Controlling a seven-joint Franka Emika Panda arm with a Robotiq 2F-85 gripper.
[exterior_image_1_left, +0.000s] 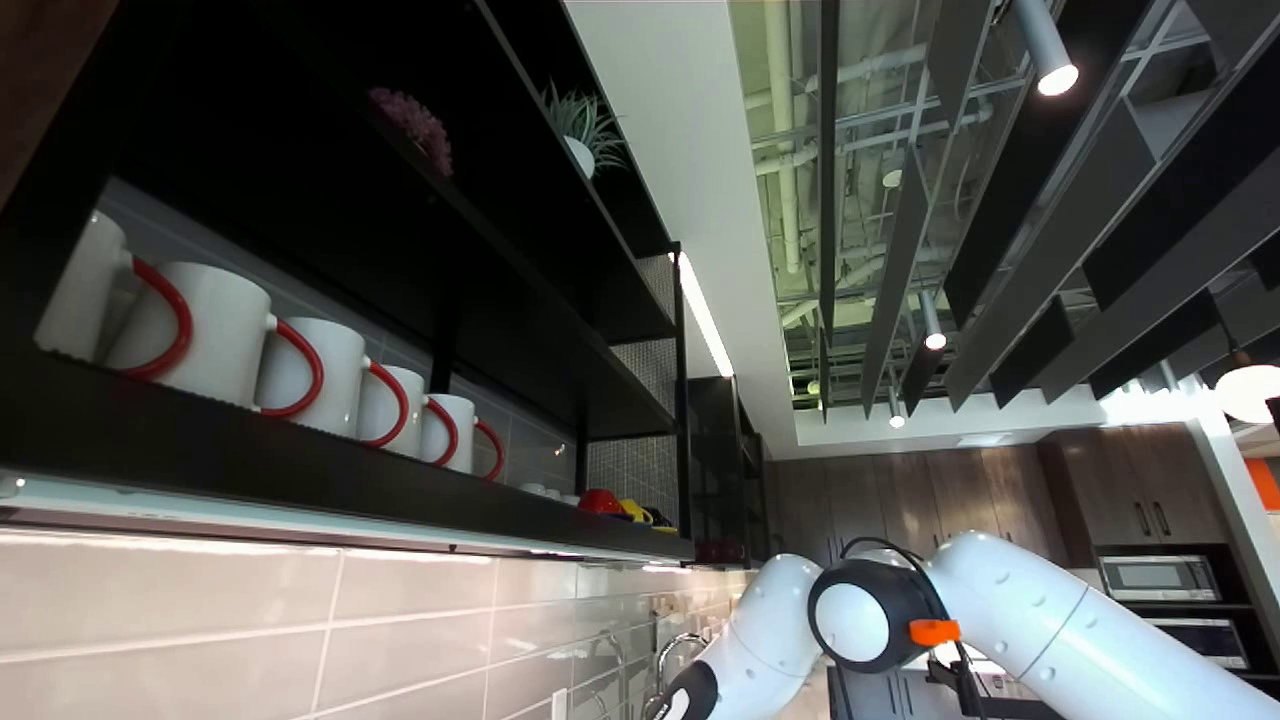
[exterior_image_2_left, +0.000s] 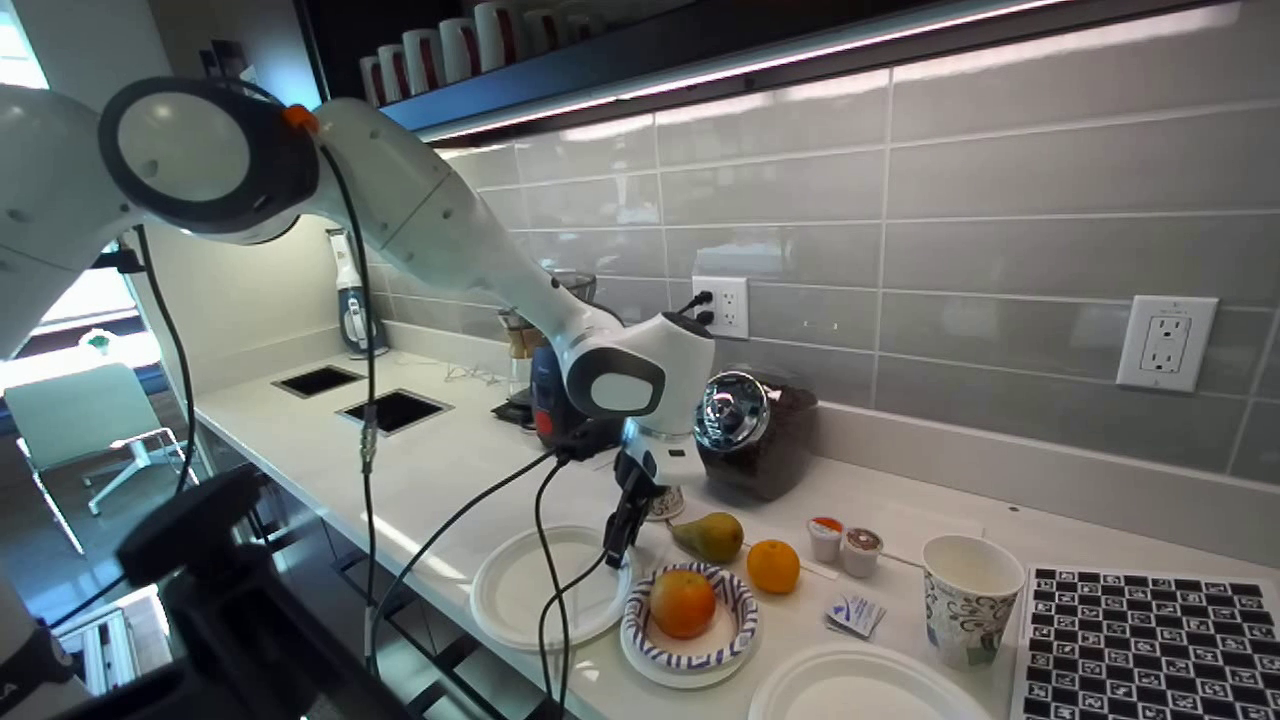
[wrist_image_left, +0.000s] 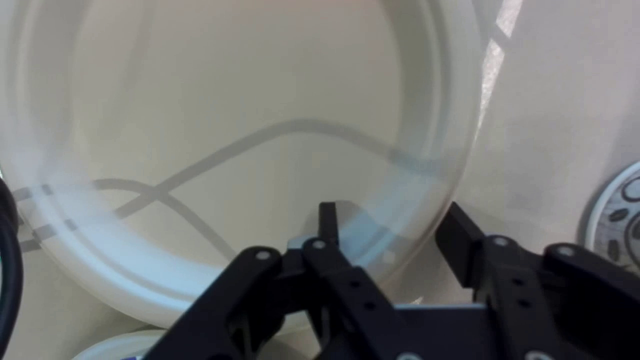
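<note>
A white plate (exterior_image_2_left: 515, 590) lies on the counter beside the patterned paper bowl, and it fills much of the wrist view (wrist_image_left: 250, 90). My gripper (wrist_image_left: 390, 207) straddles the plate's rim at its edge: one black finger (wrist_image_left: 328, 220) is over the inner side, the other finger (wrist_image_left: 457, 245) outside. The jaws stand apart, with the rim between them and a visible gap to the inner finger. Whether the outer finger touches the rim, I cannot tell. In an exterior view the gripper (exterior_image_2_left: 620, 540) points down at the plate. The bowl (exterior_image_2_left: 745, 605) holds a reddish-orange fruit (exterior_image_2_left: 683, 603).
Close by are a pear (exterior_image_2_left: 708, 538), an orange (exterior_image_2_left: 773, 567), small creamer cups (exterior_image_2_left: 860, 552), packets (exterior_image_2_left: 855, 614) and a tall paper cup (exterior_image_2_left: 970, 600). A second plate (exterior_image_2_left: 865, 690) and a checkered board (exterior_image_2_left: 1150, 640) lie at the right. Dark cables (exterior_image_2_left: 550, 590) hang over the plate.
</note>
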